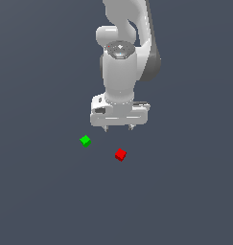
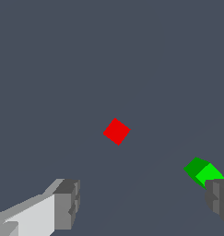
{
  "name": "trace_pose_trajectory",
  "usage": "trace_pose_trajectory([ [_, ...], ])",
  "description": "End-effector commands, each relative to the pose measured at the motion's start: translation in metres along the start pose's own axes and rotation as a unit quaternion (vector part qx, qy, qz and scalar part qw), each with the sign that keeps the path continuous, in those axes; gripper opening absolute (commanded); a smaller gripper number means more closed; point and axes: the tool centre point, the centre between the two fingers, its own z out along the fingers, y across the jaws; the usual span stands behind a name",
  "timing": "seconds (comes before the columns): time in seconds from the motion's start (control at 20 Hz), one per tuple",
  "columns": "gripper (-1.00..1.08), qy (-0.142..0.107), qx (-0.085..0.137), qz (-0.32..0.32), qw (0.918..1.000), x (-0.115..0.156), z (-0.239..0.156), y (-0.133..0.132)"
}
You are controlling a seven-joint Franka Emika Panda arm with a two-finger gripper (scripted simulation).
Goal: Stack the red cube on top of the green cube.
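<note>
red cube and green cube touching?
Apart. The exterior view shows bare floor between the red cube and the green cube; the wrist view agrees.

A plain slate-grey floor was all that lay in the room besides the work itself. It ran flat and even from twelve o'clock round to six, with the same dull blue-grey tone on every side and no seam, edge or marking that I could make out. Seen from the wrist, the same surface filled the view, smooth and uniform, only a very faint darker streak crossing it toward four o'clock.
</note>
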Motion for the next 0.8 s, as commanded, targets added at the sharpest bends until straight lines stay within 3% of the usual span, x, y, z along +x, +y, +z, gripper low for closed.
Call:
trace_pose_trajectory([
  [0.0, 1.0, 0.0, 0.0, 0.0, 1.0, 0.0, 0.0, 0.0],
  [0.75, 1.0, -0.007, -0.003, 0.073, 0.9973, 0.004, 0.031, -0.004],
])
